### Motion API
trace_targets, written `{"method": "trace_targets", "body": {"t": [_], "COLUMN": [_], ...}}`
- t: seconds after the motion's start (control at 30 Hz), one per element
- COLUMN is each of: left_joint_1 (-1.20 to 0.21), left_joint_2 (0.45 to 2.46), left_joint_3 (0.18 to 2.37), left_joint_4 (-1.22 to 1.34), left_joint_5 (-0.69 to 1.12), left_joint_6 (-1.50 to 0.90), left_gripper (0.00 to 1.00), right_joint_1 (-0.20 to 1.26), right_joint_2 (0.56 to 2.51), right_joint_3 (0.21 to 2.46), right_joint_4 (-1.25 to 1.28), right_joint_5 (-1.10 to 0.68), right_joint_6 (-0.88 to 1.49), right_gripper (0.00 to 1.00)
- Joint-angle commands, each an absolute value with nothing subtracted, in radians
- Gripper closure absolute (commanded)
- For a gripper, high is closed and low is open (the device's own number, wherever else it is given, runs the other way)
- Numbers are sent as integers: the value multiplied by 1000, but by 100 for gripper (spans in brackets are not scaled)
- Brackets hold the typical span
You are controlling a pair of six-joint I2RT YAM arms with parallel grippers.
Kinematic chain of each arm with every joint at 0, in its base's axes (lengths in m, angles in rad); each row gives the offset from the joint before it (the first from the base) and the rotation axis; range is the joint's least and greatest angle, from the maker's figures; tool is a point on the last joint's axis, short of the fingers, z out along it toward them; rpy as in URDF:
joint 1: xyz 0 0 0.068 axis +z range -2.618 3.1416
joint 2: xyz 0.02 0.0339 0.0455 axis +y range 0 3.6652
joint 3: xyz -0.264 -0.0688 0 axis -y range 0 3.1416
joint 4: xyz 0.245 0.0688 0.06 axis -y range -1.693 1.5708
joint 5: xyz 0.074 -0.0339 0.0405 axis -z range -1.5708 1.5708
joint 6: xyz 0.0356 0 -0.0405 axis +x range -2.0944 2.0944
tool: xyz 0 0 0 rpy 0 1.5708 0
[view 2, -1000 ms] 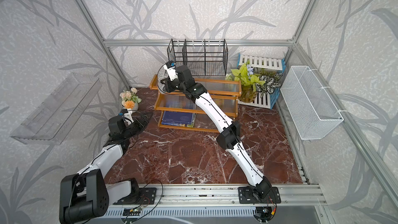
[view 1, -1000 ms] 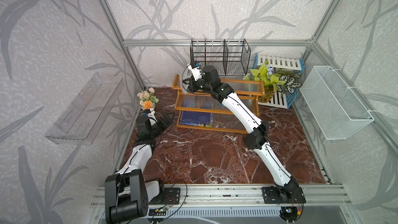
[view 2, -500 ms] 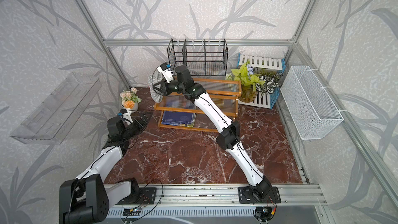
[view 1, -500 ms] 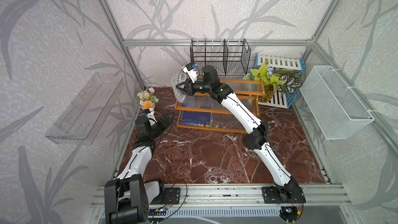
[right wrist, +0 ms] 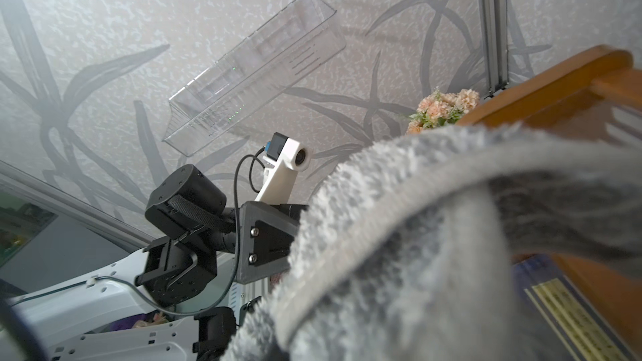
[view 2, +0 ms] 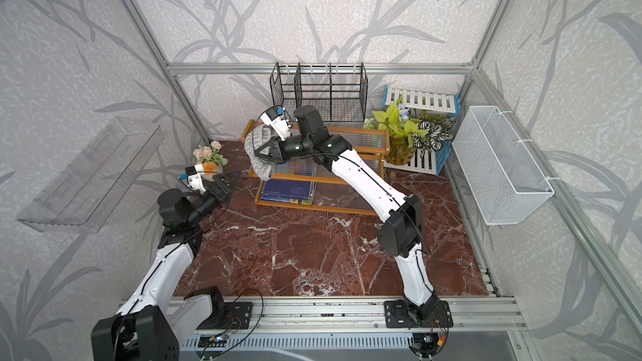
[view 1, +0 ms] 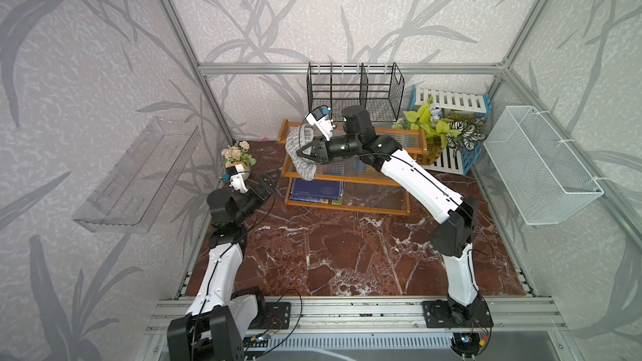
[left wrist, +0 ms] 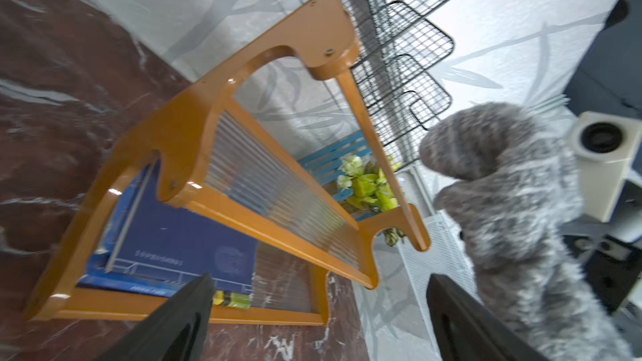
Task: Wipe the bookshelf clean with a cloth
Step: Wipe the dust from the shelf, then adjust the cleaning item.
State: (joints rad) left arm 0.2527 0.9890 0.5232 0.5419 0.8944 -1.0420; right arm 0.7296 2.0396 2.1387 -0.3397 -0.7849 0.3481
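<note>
The bookshelf [view 1: 347,178] [view 2: 312,182], an orange-brown stepped frame with clear ribbed boards, stands at the back of the marble floor. My right gripper [view 1: 307,154] [view 2: 265,152] is shut on the grey striped cloth [view 1: 304,168] [view 2: 260,168], which hangs off the shelf's left end beside the upper tiers. The cloth [right wrist: 417,237] fills the right wrist view and hides the jaws there. My left gripper [view 1: 272,178] [view 2: 225,177] [left wrist: 319,283] is open and empty, just left of the shelf and below the cloth [left wrist: 514,185]. The shelf's end frame [left wrist: 194,123] faces it.
A blue book [view 1: 316,189] lies on the bottom tier. A black wire rack [view 1: 354,92] hangs on the back wall above the shelf. A flower pot [view 1: 238,159] sits at the back left, a green plant [view 1: 441,130] and a slatted crate [view 1: 451,102] at the back right. A white wire basket [view 1: 542,164] and a clear tray [view 1: 139,175] hang on the side walls.
My right gripper has drawn the cloth a little toward me at the shelf's left end. My left arm has risen.
</note>
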Motion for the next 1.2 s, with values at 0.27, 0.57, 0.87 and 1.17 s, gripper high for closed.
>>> {"method": "trace_targets", "body": {"t": [0.27,0.57,0.87,1.17], "left_joint_1": [202,167,155,155], "left_joint_2": [853,833,864,899], "left_joint_3": [610,609,607,617], "left_joint_4": [707,678,697,718], "left_joint_5": [972,923,911,913], "left_joint_6": [-1250,-1251,-1253,-1246], "left_gripper": [0,6,52,100], "right_joint_1": [770,796,807,811], "right_joint_2": [1937,1953,1978,2009], "right_joint_3": [1948,1948,1939,1943], "right_joint_4": [-50,-13,47,-34], "right_joint_5": [-902,-944,-989,-972], "right_joint_6": [482,515,583,556], "right_gripper": [89,94,98,86]}}
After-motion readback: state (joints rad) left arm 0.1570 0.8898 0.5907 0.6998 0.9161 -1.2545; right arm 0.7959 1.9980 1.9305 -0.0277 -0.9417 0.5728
